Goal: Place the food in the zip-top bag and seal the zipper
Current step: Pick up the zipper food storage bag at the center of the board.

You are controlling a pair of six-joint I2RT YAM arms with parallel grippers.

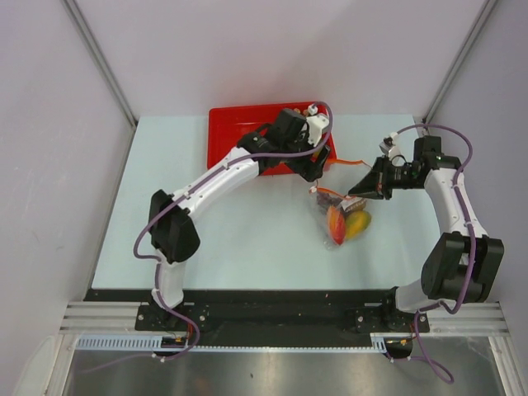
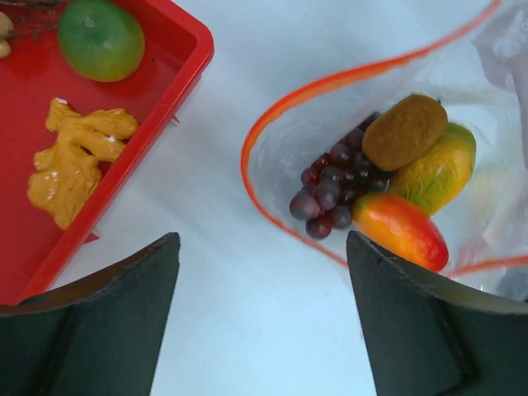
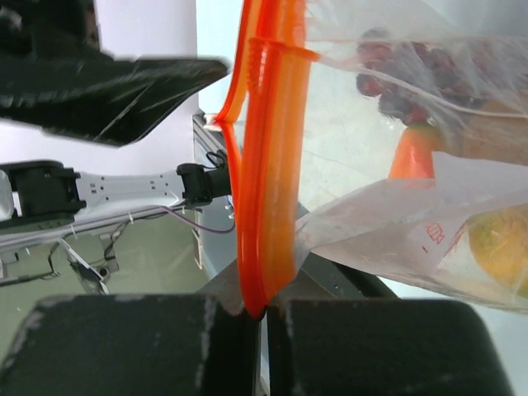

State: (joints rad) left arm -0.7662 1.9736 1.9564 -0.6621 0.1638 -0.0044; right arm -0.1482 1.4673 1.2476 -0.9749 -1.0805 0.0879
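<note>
The clear zip-top bag [image 1: 340, 216] lies on the table with its mouth held open. In the left wrist view the bag [image 2: 276, 169] holds a dark purple grape bunch [image 2: 330, 194], a brown oval fruit [image 2: 404, 130], a yellow-green mango [image 2: 437, 173] and a red-orange mango [image 2: 400, 229]. The red-orange zipper [image 2: 247, 148] curves around the mouth. My left gripper [image 2: 262, 239] is open and empty, just above the table in front of the mouth, also seen from above [image 1: 318, 171]. My right gripper [image 3: 262, 307] is shut on the zipper [image 3: 268, 165] at the bag's right [image 1: 356, 188].
The red tray [image 2: 177, 82] stands behind the bag on the left [image 1: 235, 136]. It holds a round green fruit [image 2: 101, 37] and a knobbly yellow-orange piece [image 2: 74, 161]. Small pieces [image 1: 312, 108] lie at its far right corner. Grey walls enclose the table.
</note>
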